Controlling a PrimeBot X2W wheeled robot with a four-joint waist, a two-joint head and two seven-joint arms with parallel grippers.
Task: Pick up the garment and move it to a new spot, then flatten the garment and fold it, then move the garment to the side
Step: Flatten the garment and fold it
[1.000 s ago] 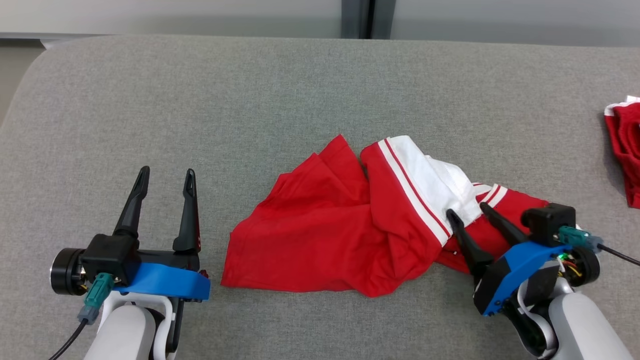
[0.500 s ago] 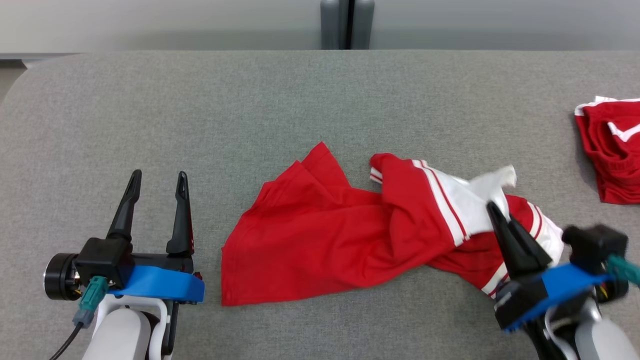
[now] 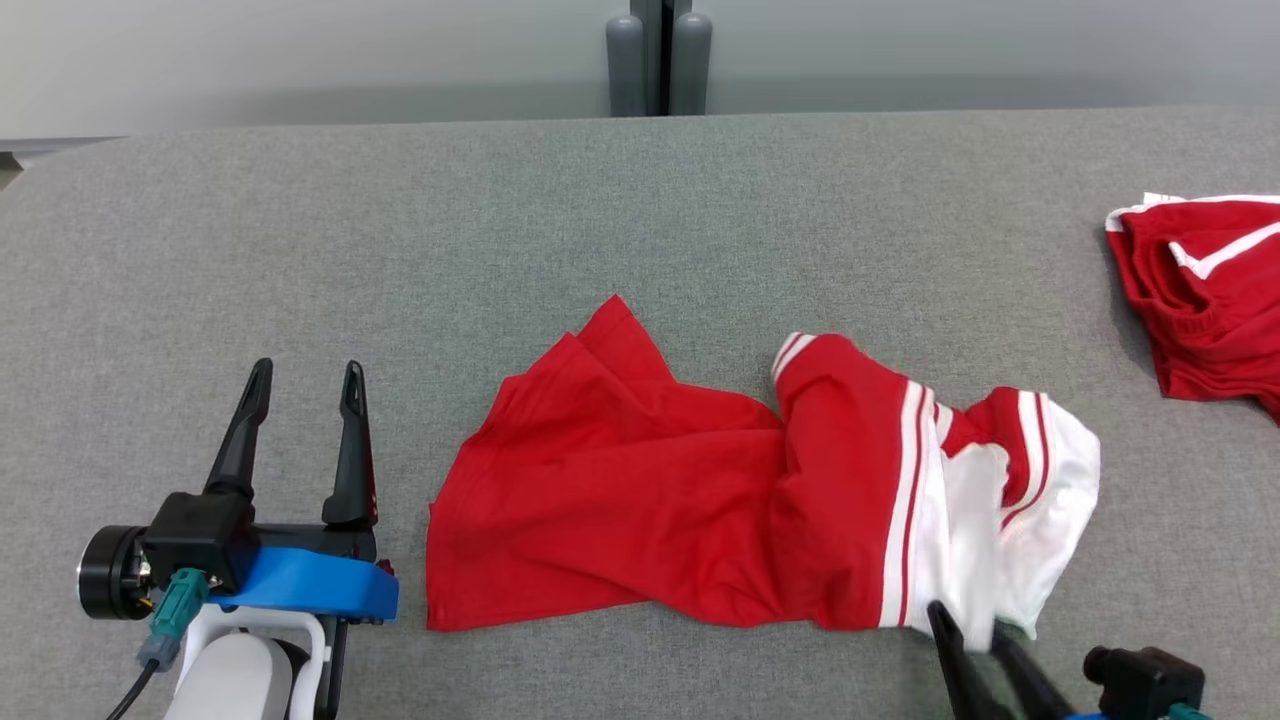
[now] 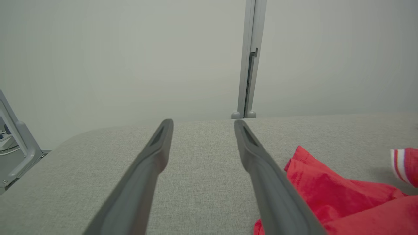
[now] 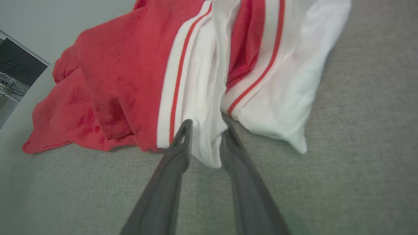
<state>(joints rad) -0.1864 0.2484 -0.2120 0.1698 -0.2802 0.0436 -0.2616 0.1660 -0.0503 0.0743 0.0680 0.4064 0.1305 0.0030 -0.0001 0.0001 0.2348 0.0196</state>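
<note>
change: right pincer [image 5: 205, 129] dragged garment [image 3: 640, 500] hem nearer; cannot tell if pinching | left pincer [image 3: 307, 368] spread, idle | meaning: flattening unfinished

Another red garment [image 3: 1205, 300] lies far right on the grey table [image 3: 400, 250].

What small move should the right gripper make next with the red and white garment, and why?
Probably draw the right gripper straight back, off the white hem. Its jaws stand parted with the hem lying loose between them, and the garment lies bunched, so flattening likely needs a fresh grip.
</note>
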